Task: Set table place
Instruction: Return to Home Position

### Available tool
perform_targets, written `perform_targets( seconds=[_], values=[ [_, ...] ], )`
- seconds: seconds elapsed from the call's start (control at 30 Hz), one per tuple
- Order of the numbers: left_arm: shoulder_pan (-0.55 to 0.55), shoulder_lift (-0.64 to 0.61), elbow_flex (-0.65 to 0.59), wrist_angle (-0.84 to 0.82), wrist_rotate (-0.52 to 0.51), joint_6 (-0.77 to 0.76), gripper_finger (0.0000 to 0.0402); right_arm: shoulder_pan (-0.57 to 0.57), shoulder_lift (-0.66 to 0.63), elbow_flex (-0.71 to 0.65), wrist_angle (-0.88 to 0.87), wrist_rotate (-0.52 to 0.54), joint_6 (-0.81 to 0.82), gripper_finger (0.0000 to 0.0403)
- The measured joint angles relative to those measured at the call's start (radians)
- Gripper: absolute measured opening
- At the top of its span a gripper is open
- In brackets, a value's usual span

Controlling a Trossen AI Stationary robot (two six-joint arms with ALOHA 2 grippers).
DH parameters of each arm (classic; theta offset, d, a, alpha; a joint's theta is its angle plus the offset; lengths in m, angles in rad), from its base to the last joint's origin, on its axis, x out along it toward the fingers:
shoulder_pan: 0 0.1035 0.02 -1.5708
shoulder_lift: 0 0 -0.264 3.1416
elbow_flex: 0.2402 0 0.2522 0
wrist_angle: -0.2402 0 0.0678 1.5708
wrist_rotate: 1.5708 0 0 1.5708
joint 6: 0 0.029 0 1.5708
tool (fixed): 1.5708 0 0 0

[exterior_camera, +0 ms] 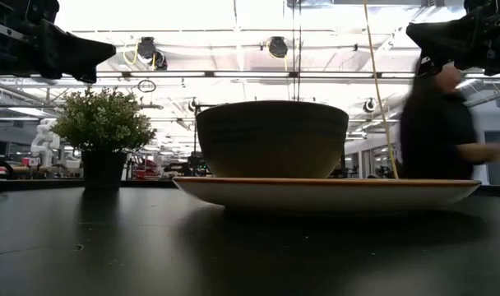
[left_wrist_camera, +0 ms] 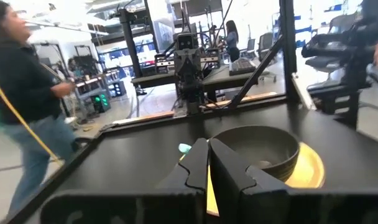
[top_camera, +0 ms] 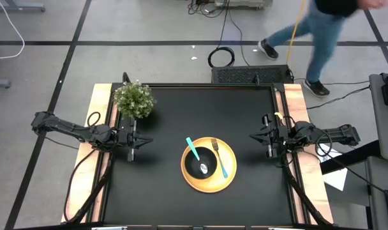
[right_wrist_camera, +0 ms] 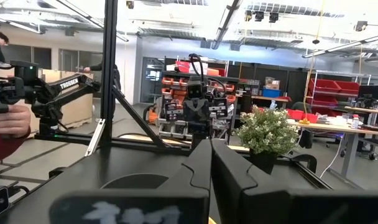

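Note:
A round yellow plate (top_camera: 212, 181) lies on the black table (top_camera: 162, 198) right of its middle. A black bowl (top_camera: 195, 168) stands on the plate's left part, with a teal-handled spoon (top_camera: 193, 151) resting in it, handle out over the rim. A teal-handled fork (top_camera: 221, 161) lies on the plate to the right of the bowl. My left gripper (top_camera: 140, 140) hovers shut and empty at the table's left side. My right gripper (top_camera: 256, 137) hovers shut and empty at the right side. Plate and bowl also show in the low view (exterior_camera: 270, 140) and the left wrist view (left_wrist_camera: 263, 149).
A bushy green potted plant (top_camera: 134, 100) stands at the table's far left, just beyond my left gripper. A person (top_camera: 315, 32) walks past beyond the far edge. Bare tabletop lies along the near side and between the grippers and the plate.

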Motion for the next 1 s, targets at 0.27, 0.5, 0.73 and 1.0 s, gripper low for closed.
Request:
perform_targets(
  seconds=[0.27,0.5,0.73,1.0],
  values=[
    [0.0,0.0,0.0,0.047,-0.109,-0.184,0.0021,-0.001,0.001,0.0,0.01,0.005,0.004,0.0],
    [0.02,0.0,0.0,0.083,-0.16,-0.163,0.0004,-0.002,0.0,0.0,0.101,0.009,0.019,0.0],
    [0.096,0.0,0.0,0.096,-0.141,-0.16,0.0003,-0.014,0.0,0.0,0.041,0.117,-0.004,0.0],
    [0.243,0.0,0.0,0.096,-0.001,-0.122,0.0002,-0.042,0.001,0.0,0.024,0.11,-0.02,0.0]
  ],
)
